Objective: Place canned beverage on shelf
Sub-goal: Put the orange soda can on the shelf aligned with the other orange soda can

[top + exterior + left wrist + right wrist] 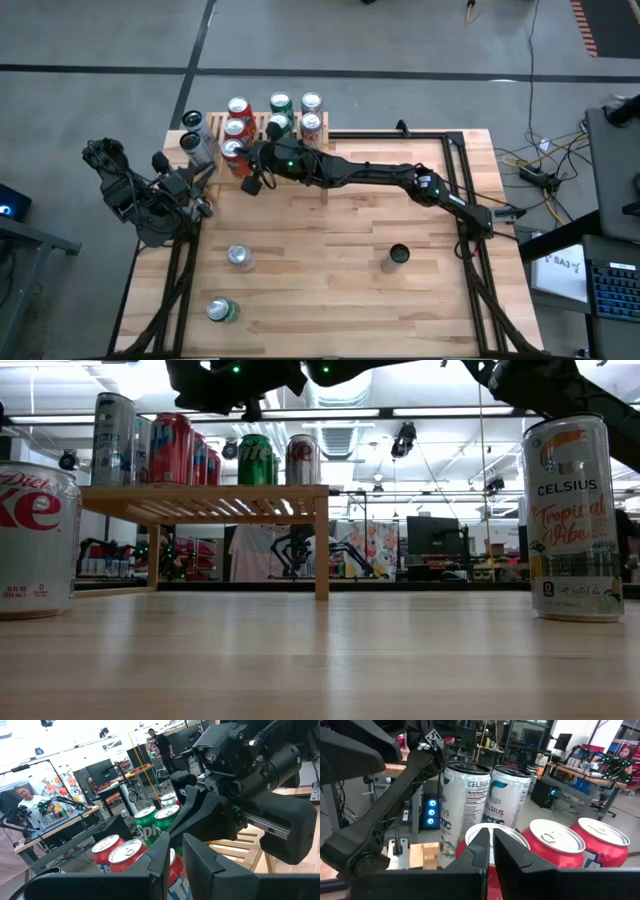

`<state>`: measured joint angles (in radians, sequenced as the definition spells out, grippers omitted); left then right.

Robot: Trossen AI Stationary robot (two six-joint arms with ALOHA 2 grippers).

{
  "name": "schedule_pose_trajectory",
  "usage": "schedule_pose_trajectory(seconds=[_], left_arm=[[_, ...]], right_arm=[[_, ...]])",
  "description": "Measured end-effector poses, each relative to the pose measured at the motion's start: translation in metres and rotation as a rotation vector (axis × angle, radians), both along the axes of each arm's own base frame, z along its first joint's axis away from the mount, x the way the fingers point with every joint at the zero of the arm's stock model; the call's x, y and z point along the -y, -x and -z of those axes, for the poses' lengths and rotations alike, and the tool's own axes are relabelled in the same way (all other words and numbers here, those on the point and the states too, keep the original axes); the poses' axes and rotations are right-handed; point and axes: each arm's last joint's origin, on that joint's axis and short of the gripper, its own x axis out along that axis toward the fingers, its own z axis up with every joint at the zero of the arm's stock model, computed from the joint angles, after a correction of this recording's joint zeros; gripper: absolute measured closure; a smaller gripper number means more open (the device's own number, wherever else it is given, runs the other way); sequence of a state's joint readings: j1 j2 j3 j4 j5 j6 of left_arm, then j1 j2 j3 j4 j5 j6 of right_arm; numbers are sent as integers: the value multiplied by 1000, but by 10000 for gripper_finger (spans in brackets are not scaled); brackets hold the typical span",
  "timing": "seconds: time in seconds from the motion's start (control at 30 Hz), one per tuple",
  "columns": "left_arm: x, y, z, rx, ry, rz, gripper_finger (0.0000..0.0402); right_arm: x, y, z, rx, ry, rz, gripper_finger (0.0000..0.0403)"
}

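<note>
The light-wood shelf (200,491) stands at the table's far left and carries several upright cans: red ones (237,128), green ones (281,103) and tall silver Celsius cans (465,800). My right gripper (491,845) is shut and reaches level from the table's right, just above the can tops at the shelf's left part (245,160), with a silver-topped red can (510,837) right under its fingertips. My left gripper (176,860) waits beside the shelf's left end (208,172), level, its fingers nearly together with nothing between them.
On the table stand a Diet Coke can (240,257) near the left and a Celsius Tropical Vibe can (398,255) toward the right. A green can (222,310) stands near the front left edge. People and benches show in the room beyond.
</note>
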<state>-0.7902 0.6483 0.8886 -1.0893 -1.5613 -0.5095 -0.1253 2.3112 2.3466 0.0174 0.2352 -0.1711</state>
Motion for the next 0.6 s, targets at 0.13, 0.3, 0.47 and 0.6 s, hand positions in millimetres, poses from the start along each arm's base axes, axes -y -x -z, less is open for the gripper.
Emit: schedule_pose_trajectory(seconds=[0.13, 0.3, 0.47, 0.6], left_arm=[[0, 0, 0, 0, 0, 0, 365], [0, 0, 0, 0, 0, 0, 365], [0, 0, 0, 0, 0, 0, 365], [0, 0, 0, 0, 0, 0, 365]], right_arm=[[0, 0, 1, -14, -2, 0, 390], [0, 1, 5, -54, -12, 1, 390], [0, 1, 3, -59, -5, 1, 390], [0, 2, 2, -64, 1, 13, 390]])
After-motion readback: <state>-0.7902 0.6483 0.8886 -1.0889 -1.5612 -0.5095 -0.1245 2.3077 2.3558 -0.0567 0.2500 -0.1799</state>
